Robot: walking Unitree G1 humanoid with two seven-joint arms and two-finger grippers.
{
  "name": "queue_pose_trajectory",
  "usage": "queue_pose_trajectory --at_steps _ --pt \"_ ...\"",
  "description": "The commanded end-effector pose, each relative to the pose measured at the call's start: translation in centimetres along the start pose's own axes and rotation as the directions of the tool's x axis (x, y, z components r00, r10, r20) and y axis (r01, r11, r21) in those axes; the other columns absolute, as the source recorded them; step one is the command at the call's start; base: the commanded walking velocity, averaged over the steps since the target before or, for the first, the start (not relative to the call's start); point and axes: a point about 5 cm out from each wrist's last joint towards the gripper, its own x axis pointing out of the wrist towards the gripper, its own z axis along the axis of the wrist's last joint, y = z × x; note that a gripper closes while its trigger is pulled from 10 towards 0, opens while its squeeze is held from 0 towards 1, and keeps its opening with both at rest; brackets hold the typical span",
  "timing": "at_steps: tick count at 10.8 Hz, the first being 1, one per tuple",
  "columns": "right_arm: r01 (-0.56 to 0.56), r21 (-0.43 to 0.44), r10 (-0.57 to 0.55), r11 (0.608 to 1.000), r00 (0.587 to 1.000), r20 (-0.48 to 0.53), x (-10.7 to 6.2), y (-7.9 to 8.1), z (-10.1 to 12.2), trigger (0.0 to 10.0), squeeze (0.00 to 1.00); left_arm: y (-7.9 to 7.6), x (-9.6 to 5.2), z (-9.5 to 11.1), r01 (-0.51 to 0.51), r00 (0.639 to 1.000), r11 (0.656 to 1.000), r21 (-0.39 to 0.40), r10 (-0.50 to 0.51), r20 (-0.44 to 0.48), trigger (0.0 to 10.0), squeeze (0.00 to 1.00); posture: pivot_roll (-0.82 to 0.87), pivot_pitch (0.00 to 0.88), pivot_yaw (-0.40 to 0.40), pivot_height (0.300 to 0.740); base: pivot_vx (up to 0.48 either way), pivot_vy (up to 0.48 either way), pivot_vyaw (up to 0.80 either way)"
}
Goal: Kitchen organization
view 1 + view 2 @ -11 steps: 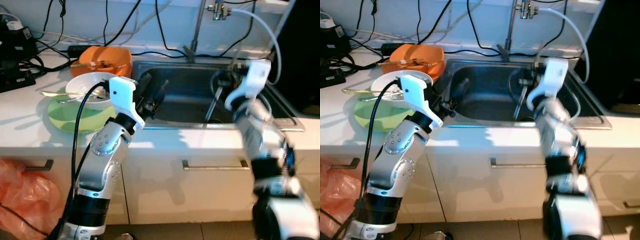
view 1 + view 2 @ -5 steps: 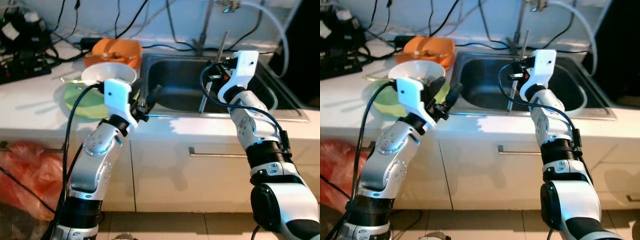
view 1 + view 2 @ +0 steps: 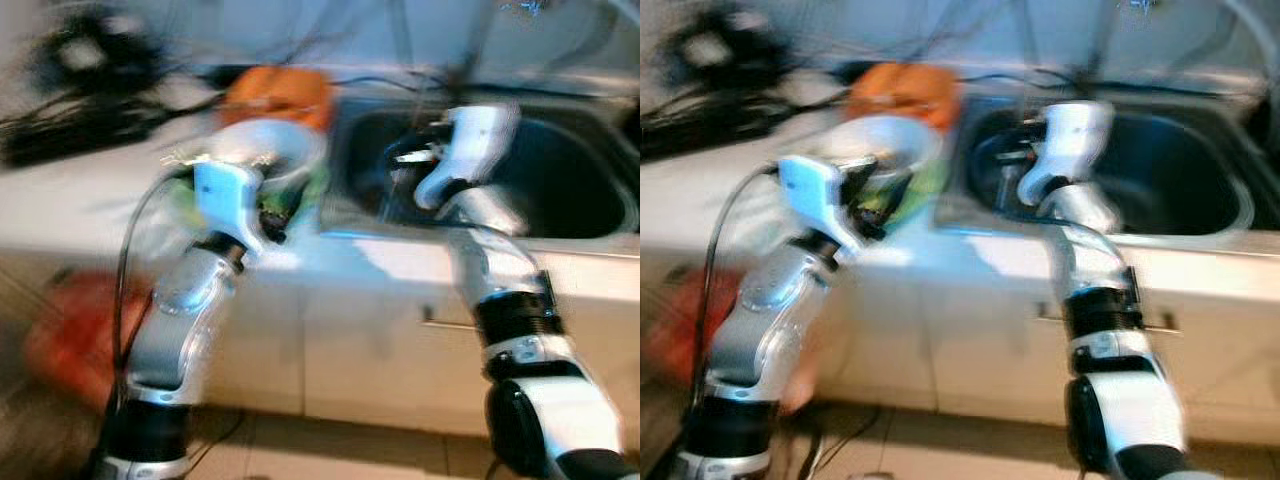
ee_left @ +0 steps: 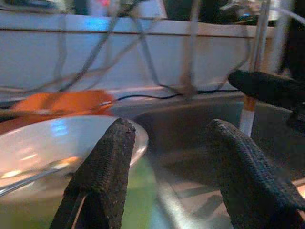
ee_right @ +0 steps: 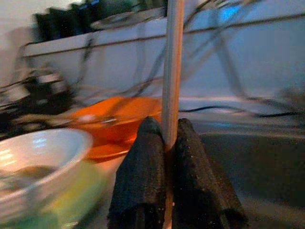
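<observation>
The steel sink (image 3: 560,190) sat beside a white bowl (image 3: 265,150) on a green plate (image 4: 133,210). Over the basin, the right gripper (image 5: 166,143) clenched a thin upright stick (image 5: 171,71). The left gripper (image 4: 167,157) hung spread near the bowl, grasping nothing.

Bowl (image 3: 262,150) left of sink (image 3: 560,200)

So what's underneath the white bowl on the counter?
The white bowl sits on a green plate, which lies on the counter. A spoon rests inside the bowl. Whatever is under the plate's middle is covered and cannot be seen.
</observation>
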Motion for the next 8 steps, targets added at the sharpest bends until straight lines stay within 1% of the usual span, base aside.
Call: queue_pose_trajectory --at_steps 1,2,4,8 --pt "0.042 -0.019 -0.041 0.999 0.998 0.037 -0.58 -1.2 0.59 10.0 0.0 -1.01 0.37 0.21 0.044 0.999 0.999 -0.007 -0.044 0.005 10.0 0.0 0.1 0.057 -0.01 0.74 0.382 0.289 0.0" --pt "0.047 -0.017 -0.046 0.999 0.997 0.057 -0.63 -1.15 0.86 10.0 0.0 -1.19 0.35 0.25 0.052 0.999 0.998 -0.02 -0.052 0.011 10.0 0.0 0.1 0.059 -0.011 0.74 0.382 0.289 0.0" --pt "0.058 -0.03 -0.056 0.998 0.996 0.064 -0.81 -1.21 1.0 10.0 0.0 -1.44 0.2 0.25 0.051 0.999 0.998 -0.046 -0.05 0.019 10.0 0.0 0.1 0.063 -0.013 0.74 0.0 0.0 0.0" --pt "0.112 -0.063 -0.11 0.992 0.993 0.04 -1.2 -1.93 0.82 10.0 0.0 -1.86 0.09 0.01 0.079 0.997 0.995 -0.052 -0.08 -0.001 10.0 0.0 0.1 0.066 -0.013 0.74 0.0 0.0 0.0"
